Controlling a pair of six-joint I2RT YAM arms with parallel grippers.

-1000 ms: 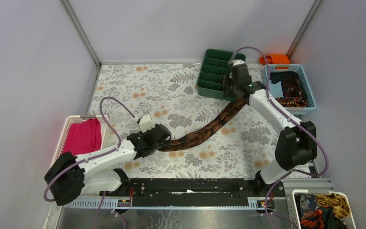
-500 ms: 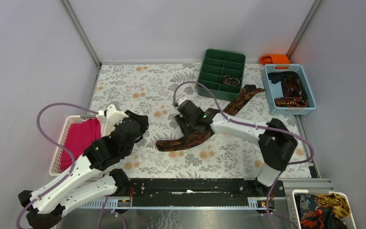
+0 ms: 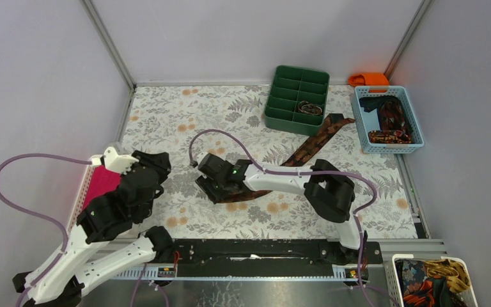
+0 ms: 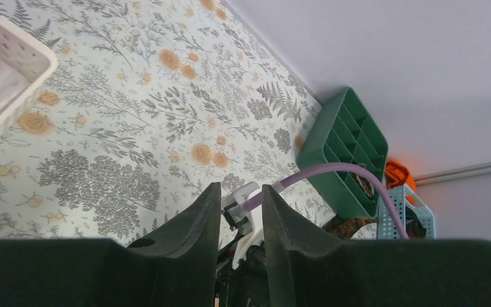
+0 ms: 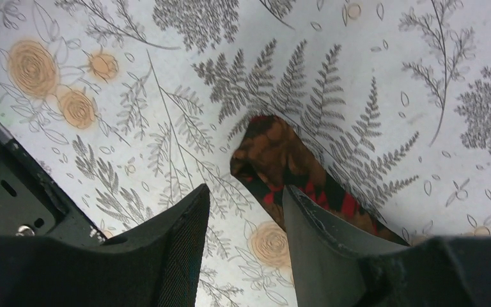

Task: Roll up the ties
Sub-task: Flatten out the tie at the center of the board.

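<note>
One dark red-black and brown patterned tie (image 3: 307,146) lies flat and diagonal on the floral table, its wide end by the green tray (image 3: 280,114). Its narrow end (image 5: 275,153) shows in the right wrist view. My right gripper (image 3: 212,185) is stretched out to the left. It hovers open and empty just above that narrow end (image 5: 246,198), its right finger over the tie's edge. My left gripper (image 3: 156,160) is raised at the left, away from the tie. It is open and empty (image 4: 241,192).
The green tray holds a rolled tie (image 3: 309,107) in one compartment. A blue basket (image 3: 360,125) at the far right holds more ties, with an orange cloth (image 3: 371,78) behind it. A white basket (image 3: 84,185) at the left holds a magenta cloth (image 3: 105,182). Another basket (image 3: 396,261) of ties sits at the bottom right.
My left gripper drew back up and left. My right arm swung from the tie's wide end by the tray to the narrow end.
</note>
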